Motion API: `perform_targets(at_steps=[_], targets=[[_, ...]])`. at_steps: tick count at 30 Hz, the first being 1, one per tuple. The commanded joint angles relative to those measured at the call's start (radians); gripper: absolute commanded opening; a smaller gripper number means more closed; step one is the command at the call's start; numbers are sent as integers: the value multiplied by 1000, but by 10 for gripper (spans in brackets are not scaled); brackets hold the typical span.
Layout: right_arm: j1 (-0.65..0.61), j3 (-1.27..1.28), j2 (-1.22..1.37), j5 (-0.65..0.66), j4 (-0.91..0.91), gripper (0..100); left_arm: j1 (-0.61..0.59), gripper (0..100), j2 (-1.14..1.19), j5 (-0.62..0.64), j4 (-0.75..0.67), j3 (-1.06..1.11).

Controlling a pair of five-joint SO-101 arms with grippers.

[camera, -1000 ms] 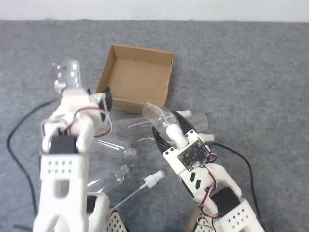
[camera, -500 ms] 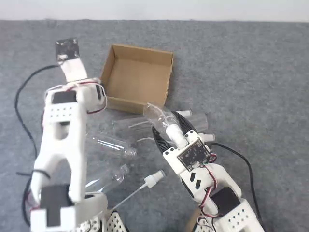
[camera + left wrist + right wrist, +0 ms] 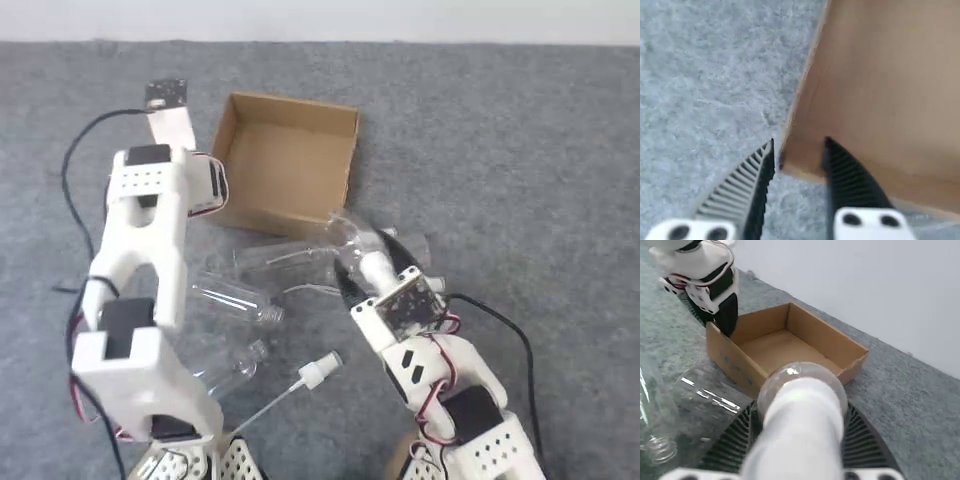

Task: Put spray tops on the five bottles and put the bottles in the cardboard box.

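The open cardboard box (image 3: 285,165) lies on the grey carpet. My left gripper (image 3: 215,195) sits at its near left corner; the left wrist view has the gripper (image 3: 799,142) open, its fingers astride that corner of the box (image 3: 880,100). My right gripper (image 3: 372,262) is shut on a clear bottle (image 3: 350,235) with a white spray top, held just short of the box's near wall. In the right wrist view the bottle (image 3: 795,377) points base-first at the box (image 3: 780,347). A loose spray top (image 3: 315,372) lies nearer the arm bases.
Clear bottles without tops lie between the arms (image 3: 285,260), (image 3: 235,297), (image 3: 220,365), and another bottle (image 3: 412,248) lies beside my right gripper. Cables trail on the carpet at both sides. Open carpet stretches right of the box.
My left arm came down and set its gripper at the box's near left corner. My right gripper shifted the held bottle slightly to the right.
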Motion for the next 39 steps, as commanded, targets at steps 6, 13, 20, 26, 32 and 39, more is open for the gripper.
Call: perform_targets(at_steps=[6, 13, 20, 26, 32, 39], targets=[[171, -97, -39, -115, -27, 13, 78, 32, 55, -72, 121, -154], [209, -97, -38, -147, -41, 13, 132, 28, 54, -64, 187, -154], [209, -97, -38, -147, -41, 13, 192, 35, 51, -32, 218, -125], [209, -97, -38, -146, -41, 13, 192, 101, 51, -11, 229, -124], [205, -95, -38, -144, -41, 13, 193, 167, 29, 48, 275, -122], [205, -94, -38, -143, -45, 13, 190, 169, -2, 48, 296, -122]])
